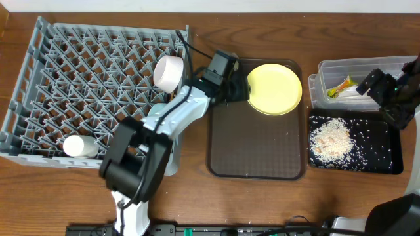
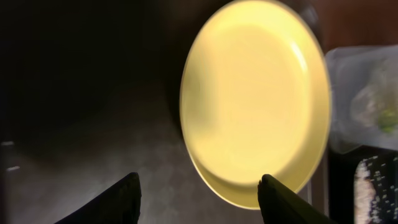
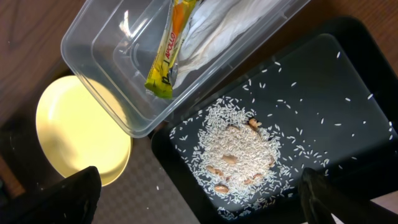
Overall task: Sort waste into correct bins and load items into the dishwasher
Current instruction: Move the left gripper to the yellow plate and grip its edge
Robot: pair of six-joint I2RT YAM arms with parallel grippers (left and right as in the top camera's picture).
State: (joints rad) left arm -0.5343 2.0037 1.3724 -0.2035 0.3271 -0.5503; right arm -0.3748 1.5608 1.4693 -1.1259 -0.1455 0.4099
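Note:
The round yellow plate (image 1: pixel 274 88) (image 2: pixel 255 99) (image 3: pixel 81 130) lies at the far end of the brown serving tray (image 1: pixel 256 151). My left gripper (image 1: pixel 241 89) (image 2: pixel 199 193) hovers open at the plate's left rim, holding nothing. One of its fingertips (image 2: pixel 280 199) overlaps that rim. The clear tub (image 1: pixel 357 69) (image 3: pixel 112 74) holds the green-and-orange wrapper (image 1: pixel 341 87) (image 3: pixel 166 53) and the white napkin (image 3: pixel 211 28). Rice (image 1: pixel 331 139) (image 3: pixel 239 149) lies in the black tray (image 1: pixel 380 151) (image 3: pixel 336 93). My right gripper (image 1: pixel 375 87) (image 3: pixel 202 199) hangs open above the two bins. In the grey dish rack (image 1: pixel 59 72), a white bowl (image 1: pixel 168 72) sits tilted and a white cup (image 1: pixel 80 145) lies on its side.
The left arm (image 1: pixel 167 124) stretches across the rack's right edge and hides what is beneath it. Stray rice grains dot the brown tray and the wooden table (image 1: pixel 197 203) near the front edge.

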